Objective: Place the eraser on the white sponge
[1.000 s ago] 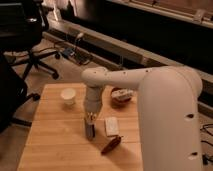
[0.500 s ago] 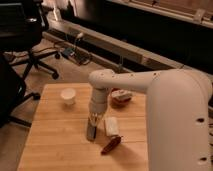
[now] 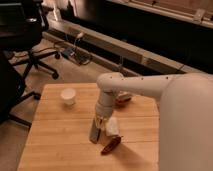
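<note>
Pincer (image 3: pixel 101 121) pinching flat grey eraser (image 3: pixel 95 131) upright on wooden table (image 3: pixel 60 135), beside blocky white sponge (image 3: pixel 113 127).

Robot arm (image 3: pixel 165 95) reaching in from the right, bent at a rounded elbow joint, forearm slanting down. Gripper (image 3: pixel 99 123) at its lower end, low over the table, fingers closed.
</note>
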